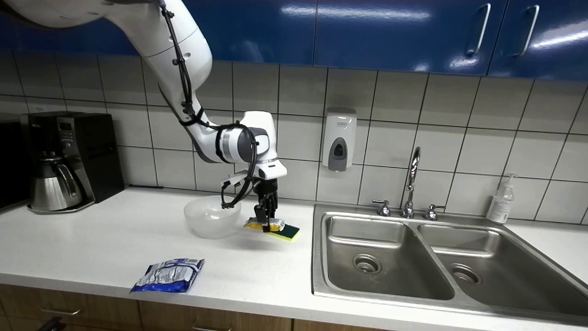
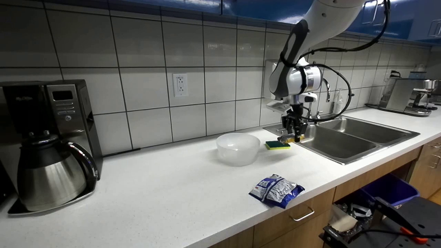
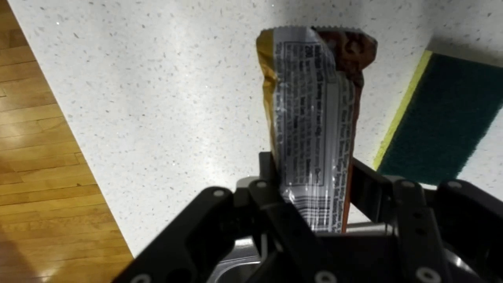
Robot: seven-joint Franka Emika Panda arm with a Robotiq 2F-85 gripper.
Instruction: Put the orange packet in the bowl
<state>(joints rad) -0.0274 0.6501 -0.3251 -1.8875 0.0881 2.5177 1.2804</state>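
The orange packet (image 1: pixel 277 225) is a narrow wrapper with orange-yellow edges and a silver printed back. It also shows in the wrist view (image 3: pixel 308 114) and in an exterior view (image 2: pixel 286 138). My gripper (image 1: pixel 267 224) points down and is shut on the packet's sides, with a finger on each edge in the wrist view (image 3: pixel 312 169). The packet is held above the counter, near the sponge. The translucent whitish bowl (image 1: pixel 212 223) stands on the counter beside the gripper, on the coffee maker's side; it also shows in an exterior view (image 2: pixel 237 151). The bowl is out of the wrist view.
A green and yellow sponge (image 1: pixel 285 231) lies on the counter close to the packet. A blue-and-white bag (image 1: pixel 170 275) lies near the front edge. A metal double sink (image 1: pixel 383 257) is on the gripper's far side from the bowl. A coffee maker (image 2: pixel 51 148) stands at the far end.
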